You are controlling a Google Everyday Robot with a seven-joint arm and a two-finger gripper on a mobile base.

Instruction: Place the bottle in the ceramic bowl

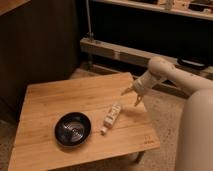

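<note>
- Bench (60,97) of pale wood planks stands on speckled floor (162,107), against a dark wall (40,45).
- Bottle (111,117) lies flat near the right edge, just beside the bowl (73,129).
- Pincer (132,96) hangs over the right edge, spread and empty.

Wooden table (60,95), metal shelf (115,50) behind, speckled floor (159,111)
</note>
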